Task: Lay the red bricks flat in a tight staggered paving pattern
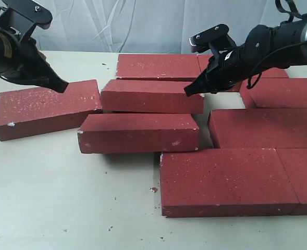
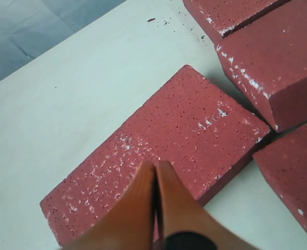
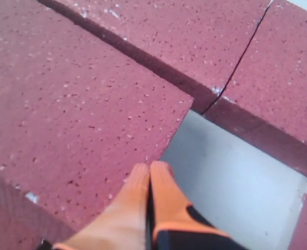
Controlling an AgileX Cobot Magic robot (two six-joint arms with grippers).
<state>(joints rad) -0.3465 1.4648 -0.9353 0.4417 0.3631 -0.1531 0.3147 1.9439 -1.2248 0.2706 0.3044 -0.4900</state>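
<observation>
Dark-red rough paving bricks: about nine in view, most lying flat with their broad, white-speckled faces up on the pale cream bench.
Right-hand bricks: packed close in rows, with thin seams between neighbours.
Left-hand bricks: looser, with gaps and skewed edges.
Leftmost brick: lies at a slant. Its right end is just beside the middle brick and the front-middle brick, and its left end swings away from the pack.
Left gripper: fingers are pressed together and hold nothing. The tip is in the air, well above the leftmost brick.
Left wrist view: the orange fingertips sit over the leftmost brick's speckled top face. They do not touch it.
Right gripper: fingers are closed tight and empty. The tip is at the right end of the middle brick's top face.
Right wrist view: the orange fingertips meet above the corner of the middle brick, beside a bare patch of bench walled by neighbouring bricks.
Crumbs: small dark specks on the bench in front of the pack.
Backdrop: a pale creased sheet behind the bench.
</observation>
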